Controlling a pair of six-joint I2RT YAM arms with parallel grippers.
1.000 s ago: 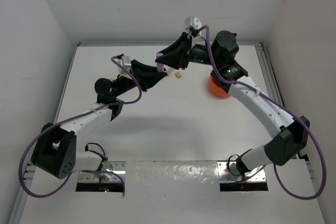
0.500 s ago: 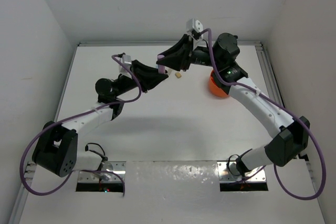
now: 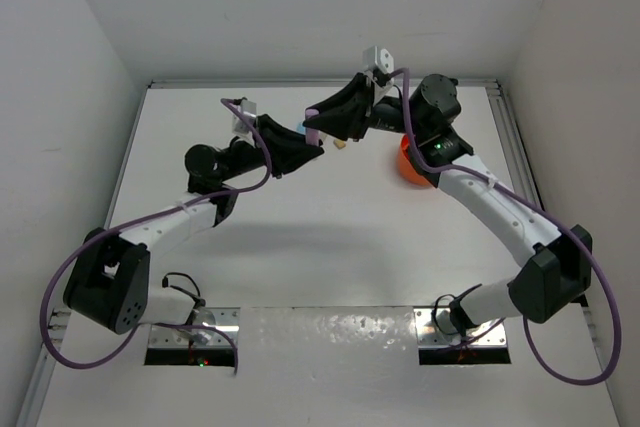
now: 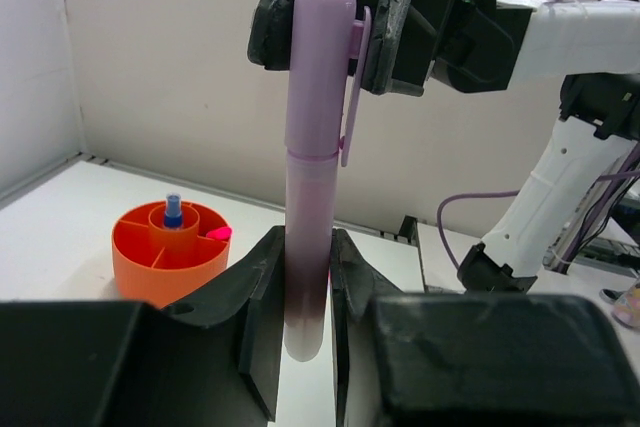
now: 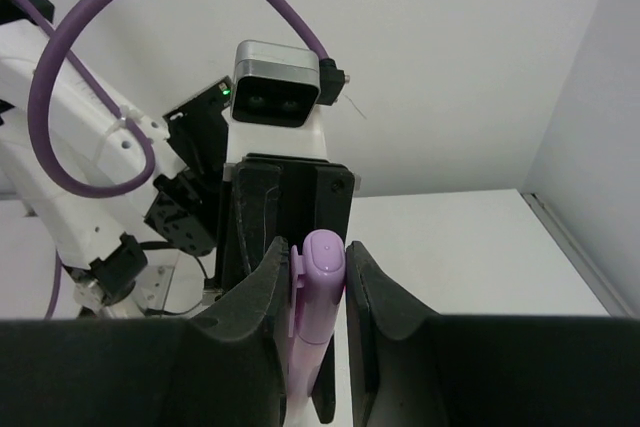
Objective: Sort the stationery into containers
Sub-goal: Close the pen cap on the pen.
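A lilac marker (image 4: 318,167) with a clip cap stands upright between both grippers. My left gripper (image 4: 305,282) is shut on its lower barrel. My right gripper (image 5: 316,272) is shut on its capped end (image 5: 322,277), fingers pressing both sides. In the top view the marker (image 3: 312,124) spans the two gripper tips above the table's far middle. The orange tub (image 4: 168,255) with inner dividers holds a small blue bottle (image 4: 173,212) in its centre cup and a pink piece (image 4: 219,233) in a side compartment. The tub (image 3: 408,171) sits half hidden under my right arm.
A small tan block (image 3: 341,144) lies on the white table just below the joined gripper tips. The back wall stands close behind the grippers, and side walls bound the table left and right. The left wrist camera (image 5: 275,97) faces my right wrist.
Both grippers have barely moved with the lilac marker held between them. The tan block and the tub have stayed put.
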